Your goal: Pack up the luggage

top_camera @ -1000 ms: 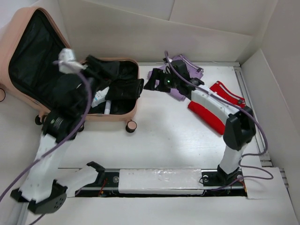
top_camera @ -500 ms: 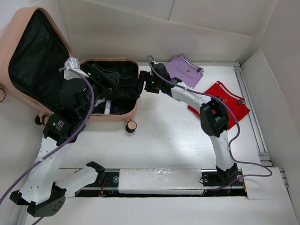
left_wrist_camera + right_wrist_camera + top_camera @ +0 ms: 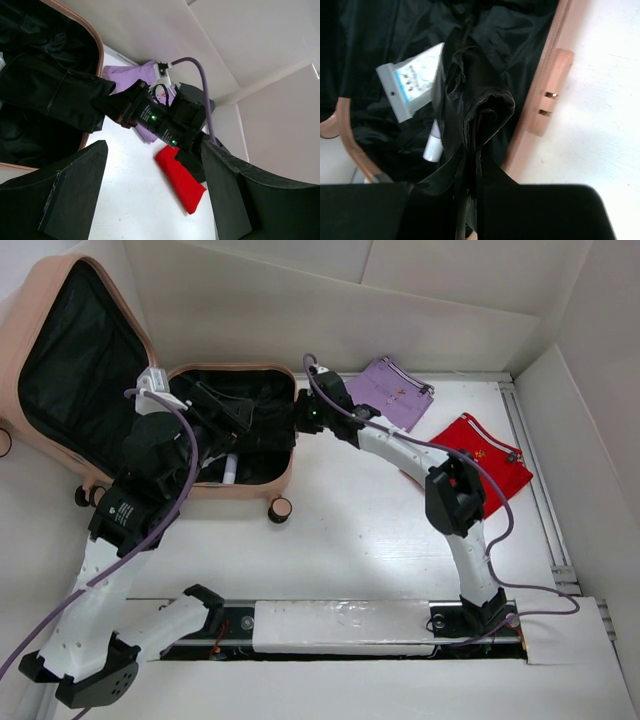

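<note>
The luggage (image 3: 238, 490), a peach-pink hard shell with black lining, lies open at the left, its lid (image 3: 40, 300) raised. My right gripper (image 3: 298, 420) is at the base's right rim (image 3: 545, 80) and is shut on a fold of black fabric (image 3: 480, 115) that hangs over that rim (image 3: 97, 50). I cannot tell if the fabric is a pouch or the lining. My left gripper (image 3: 225, 410) hovers over the open base, open, with nothing between its fingers (image 3: 75, 185). A white packet (image 3: 412, 85) and a white tube (image 3: 432, 145) lie inside.
A purple pouch (image 3: 395, 388) lies at the back by the wall and a red pouch (image 3: 490, 465) to the right, partly under the right arm. A caster wheel (image 3: 281, 508) sticks out at the base's front. White walls enclose the table.
The right arm swung left from the purple pouch to the luggage's rim and its jaws closed on the black fabric. The left arm shifted slightly, still open.
</note>
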Controlling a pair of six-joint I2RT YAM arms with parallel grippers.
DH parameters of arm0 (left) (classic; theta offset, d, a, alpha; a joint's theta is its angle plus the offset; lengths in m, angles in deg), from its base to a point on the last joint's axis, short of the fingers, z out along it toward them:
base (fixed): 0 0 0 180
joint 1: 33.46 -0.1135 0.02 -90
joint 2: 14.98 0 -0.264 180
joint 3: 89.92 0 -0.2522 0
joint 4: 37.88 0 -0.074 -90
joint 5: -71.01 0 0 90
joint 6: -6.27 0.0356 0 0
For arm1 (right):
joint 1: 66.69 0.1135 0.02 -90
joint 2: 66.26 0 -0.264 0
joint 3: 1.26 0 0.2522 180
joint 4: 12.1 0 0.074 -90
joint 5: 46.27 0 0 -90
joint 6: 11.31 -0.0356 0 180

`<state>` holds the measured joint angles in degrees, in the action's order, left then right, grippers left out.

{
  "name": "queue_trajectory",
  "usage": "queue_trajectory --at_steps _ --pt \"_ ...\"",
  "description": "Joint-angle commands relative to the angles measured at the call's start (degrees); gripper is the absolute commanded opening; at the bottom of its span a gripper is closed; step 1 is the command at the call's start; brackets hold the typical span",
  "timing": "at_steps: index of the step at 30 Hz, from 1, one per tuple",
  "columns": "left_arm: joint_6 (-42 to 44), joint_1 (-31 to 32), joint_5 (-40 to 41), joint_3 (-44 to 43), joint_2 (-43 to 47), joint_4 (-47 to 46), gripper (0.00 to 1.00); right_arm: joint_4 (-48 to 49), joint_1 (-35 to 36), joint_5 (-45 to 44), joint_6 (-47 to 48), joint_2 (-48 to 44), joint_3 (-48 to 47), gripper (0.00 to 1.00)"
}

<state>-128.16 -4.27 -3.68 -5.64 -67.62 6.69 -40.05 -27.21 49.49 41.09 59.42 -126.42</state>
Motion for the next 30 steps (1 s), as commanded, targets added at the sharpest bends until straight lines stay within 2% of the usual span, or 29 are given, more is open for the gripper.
queue_trajectory --at_steps 1,9,13,14,16,17,19,20,21,23,25,28,29,30 --pt "1.3 0.3 1.2 -2.9 1.1 -0.8 0.72 6.5 2.0 1.9 -0.6 -6.9 -4.3 0.0" --pt "4.6 0.3 4.3 -8.8 -0.8 -1.5 0.72 17.4 5.1 8.9 -6.2 -5.8 -15.8 0.0" --pt "6.6 0.3 4.3 -12.2 -2.3 -2.1 0.72 18.3 5.6 9.5 -11.1 4.4 -26.5 0.0" --pt "6.6 0.3 4.3 -12.7 -2.3 -1.5 0.72 18.3 5.6 9.5 -13.7 6.5 -28.2 0.03" --pt "6.6 0.3 3.8 -12.7 -2.9 -1.5 0.72 18.3 5.6 7.8 -15.1 9.8 -30.5 0.19" --pt "6.6 0.3 3.8 -12.7 -2.9 -1.0 0.72 18.3 5.6 7.1 -16.2 12.1 -30.5 0.41" --pt "6.6 0.3 3.8 -12.7 -2.9 -1.0 0.72 17.8 5.0 7.7 -16.7 13.7 -30.5 0.69" --pt "6.6 0.3 3.8 -12.7 -2.9 -1.0 0.72 14.8 5.0 8.4 -16.7 14.5 -31.2 0.78" --pt "6.6 0.3 3.8 -12.7 -2.9 -1.0 0.72 13.2 4.1 8.4 -16.7 14.5 -31.2 0.82" --pt "7.2 0.3 3.2 -12.7 -2.9 -1.0 0.72 13.2 3.3 7.8 -16.2 12.8 -25.8 1.0" --pt "7.2 0.3 2.6 -12.7 -3.6 -1.6 0.72 9.8 1.5 7.8 -14.1 10.8 -25.0 1.0" --pt "7.2 0.3 1.2 -12.7 -4.8 -2.8 0.72 8.5 0.7 6.2 -10.4 4.4 -17.9 0.98" --pt "7.2 0.3 0.3 -12.7 -5.4 -3.5 0.72 8.5 -0.6 5.5 -9.7 2.5 -15.6 0.97" --pt "7.2 0.3 -0.3 -11.8 -6.0 -3.5 0.72 9.0 -0.6 5.5 -9.0 0.5 -11.2 0.91"
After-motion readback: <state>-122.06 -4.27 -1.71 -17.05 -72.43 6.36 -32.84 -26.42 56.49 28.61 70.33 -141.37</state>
